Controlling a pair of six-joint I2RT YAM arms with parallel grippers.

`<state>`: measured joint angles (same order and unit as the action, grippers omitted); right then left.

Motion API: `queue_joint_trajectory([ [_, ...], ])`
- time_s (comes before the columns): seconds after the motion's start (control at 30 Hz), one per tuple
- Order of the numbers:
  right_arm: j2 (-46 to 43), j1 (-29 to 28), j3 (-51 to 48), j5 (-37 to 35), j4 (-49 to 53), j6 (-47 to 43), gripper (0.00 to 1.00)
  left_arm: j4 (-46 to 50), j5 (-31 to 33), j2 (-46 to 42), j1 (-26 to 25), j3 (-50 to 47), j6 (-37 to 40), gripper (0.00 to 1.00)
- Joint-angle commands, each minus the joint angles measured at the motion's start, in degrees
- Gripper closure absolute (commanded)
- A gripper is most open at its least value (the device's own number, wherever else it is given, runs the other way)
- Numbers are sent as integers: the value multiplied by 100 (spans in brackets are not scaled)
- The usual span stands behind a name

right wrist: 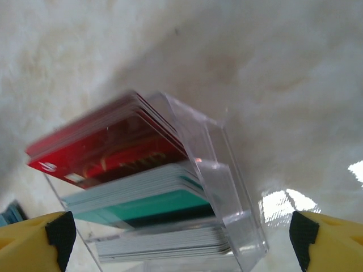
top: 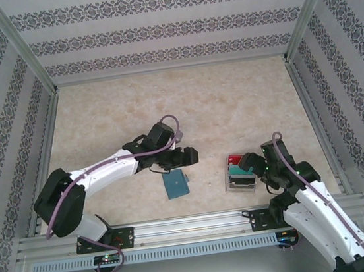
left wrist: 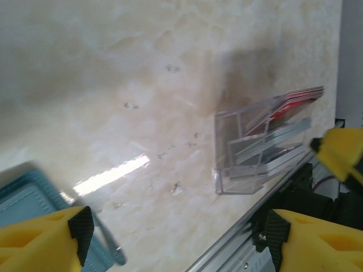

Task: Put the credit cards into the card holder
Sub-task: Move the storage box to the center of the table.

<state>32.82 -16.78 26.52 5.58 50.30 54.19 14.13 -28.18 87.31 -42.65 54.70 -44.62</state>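
On the marbled bench (top: 231,103) the credit cards (right wrist: 130,170) stand packed in a clear tray (right wrist: 227,192), the card holder (top: 175,184) nearby, left fingers (left wrist: 39,238) and right fingers (right wrist: 329,238) wide open and empty, so a pinch may grab several cards.

The desk (top: 164,98) looks like polished marble, glossy. The tray (right wrist: 232,187) is clear shiny plastic, the cards (right wrist: 113,150) smooth plastic, the holder (top: 175,184) matt and leather-like, the near rail (top: 193,226) brushed metal
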Motion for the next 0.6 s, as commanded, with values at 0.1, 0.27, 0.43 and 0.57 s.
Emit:
queue_joint_trajectory([
  [0.1,-18,-412,-319,618,-214,523,2,-65,33,-3,-72,246,217,18],
  [0.27,232,-1069,-419,602,-989,966,2,-45,264,-86,-76,218,193,17],
  [0.43,879,-1451,-391,485,-2060,1154,2,128,563,-127,-76,278,193,17],
  [0.57,1489,-1476,-289,530,-2999,1185,2,307,1089,-204,-50,244,14,18],
])
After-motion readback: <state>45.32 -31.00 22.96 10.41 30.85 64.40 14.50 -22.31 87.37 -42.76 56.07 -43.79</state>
